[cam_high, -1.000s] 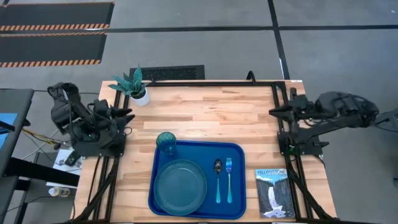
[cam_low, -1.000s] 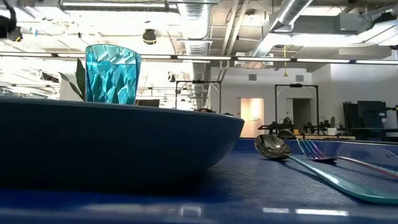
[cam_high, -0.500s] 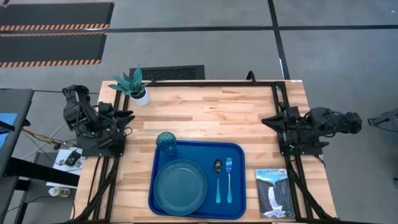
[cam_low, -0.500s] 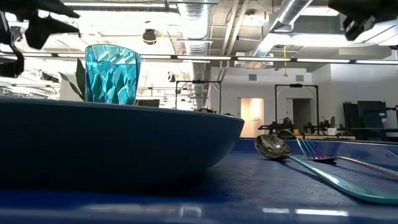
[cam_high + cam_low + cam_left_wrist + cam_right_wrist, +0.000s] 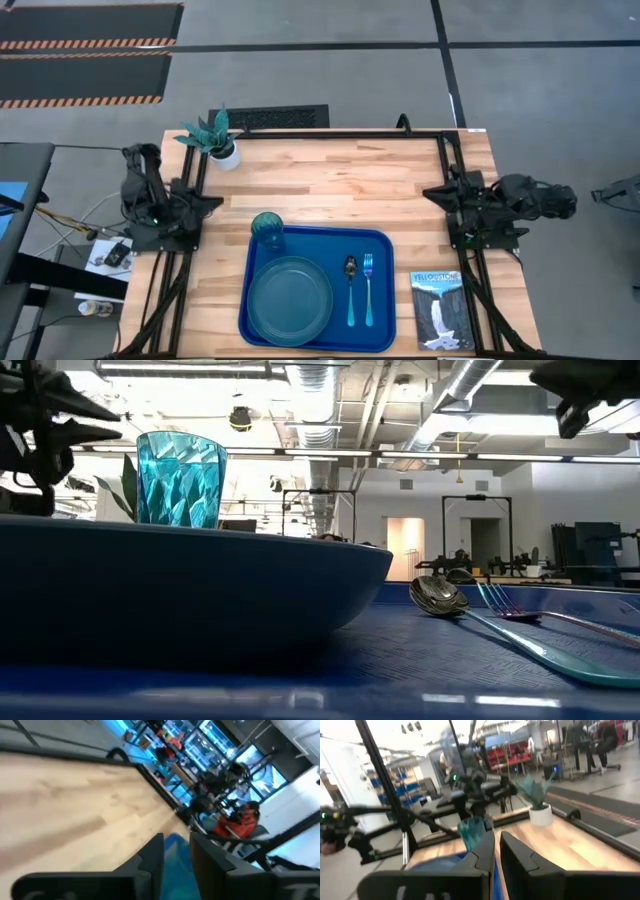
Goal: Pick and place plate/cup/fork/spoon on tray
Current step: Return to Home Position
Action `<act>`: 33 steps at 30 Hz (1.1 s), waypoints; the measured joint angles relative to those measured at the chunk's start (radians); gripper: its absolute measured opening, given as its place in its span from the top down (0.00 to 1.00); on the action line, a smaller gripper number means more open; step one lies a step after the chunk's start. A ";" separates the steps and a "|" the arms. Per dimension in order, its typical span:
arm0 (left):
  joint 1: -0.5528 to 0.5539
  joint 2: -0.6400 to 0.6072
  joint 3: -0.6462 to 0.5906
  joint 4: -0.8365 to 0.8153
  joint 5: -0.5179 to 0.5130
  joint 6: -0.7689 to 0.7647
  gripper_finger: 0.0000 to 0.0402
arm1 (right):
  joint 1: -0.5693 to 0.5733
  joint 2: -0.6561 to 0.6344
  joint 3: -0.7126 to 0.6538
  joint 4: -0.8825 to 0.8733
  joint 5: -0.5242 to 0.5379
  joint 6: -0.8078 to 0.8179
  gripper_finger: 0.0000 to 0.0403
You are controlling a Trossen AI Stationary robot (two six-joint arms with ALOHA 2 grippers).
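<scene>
All 4 pieces sit on the tray (image 5: 385, 245): plate (image 5: 290, 300) front left, cup (image 5: 267, 229) in the back-left corner, spoon (image 5: 351, 290) and fork (image 5: 368, 289) side by side to the right. Left gripper (image 5: 205, 199) and right gripper (image 5: 432, 190) hang at the table's side edges, each holding nothing, fingers nearly closed with just a thin gap

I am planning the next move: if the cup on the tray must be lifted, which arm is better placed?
Probably the left. The cup stands at the far left corner of the tray, on the side of the left hand. The right hand waits at the opposite table edge.
</scene>
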 joint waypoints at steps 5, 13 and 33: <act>-0.016 -0.003 -0.156 0.221 0.029 0.012 0.87 | 0.000 0.000 -0.104 0.087 -0.002 0.000 0.86; -0.016 0.017 -0.201 0.358 0.018 0.156 0.95 | -0.001 -0.002 -0.361 0.338 -0.001 0.016 0.86; -0.015 0.016 -0.202 0.354 0.122 0.235 0.97 | -0.055 0.034 -0.367 0.332 0.043 0.023 0.86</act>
